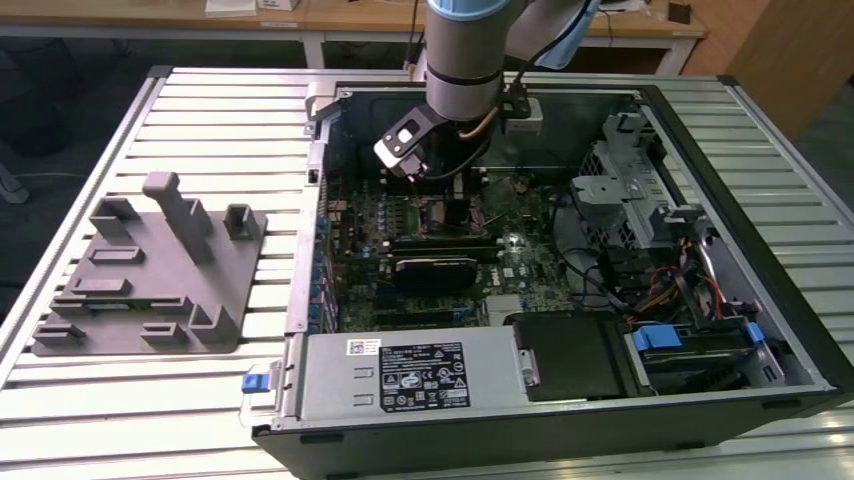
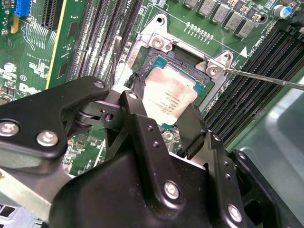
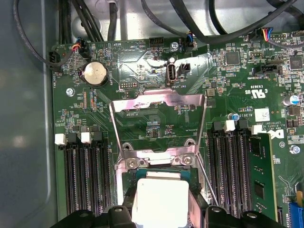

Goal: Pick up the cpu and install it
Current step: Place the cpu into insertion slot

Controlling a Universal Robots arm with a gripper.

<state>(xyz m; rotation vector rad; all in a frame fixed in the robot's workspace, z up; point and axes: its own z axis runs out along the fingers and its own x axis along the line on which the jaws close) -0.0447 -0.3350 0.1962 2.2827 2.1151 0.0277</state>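
Poised straight over the socket (image 2: 213,66) inside the computer case (image 1: 534,440), with the gripper (image 2: 164,111) narrowed to just the width of the cpu (image 2: 171,92). Appears to pinch the chip by two opposite edges, with a finger (image 2: 142,123) against each side. Has the cpu directly beneath the claw, between the fingertips, with no offset to either side. No long axis to speak of: square chip, edges parallel to the socket's frame. Lies in the socket's opening or just above it; cannot tell which. Shows the load plate (image 3: 159,97) swung up beyond the socket and the lever (image 2: 266,78) slanting out from the socket's corner.
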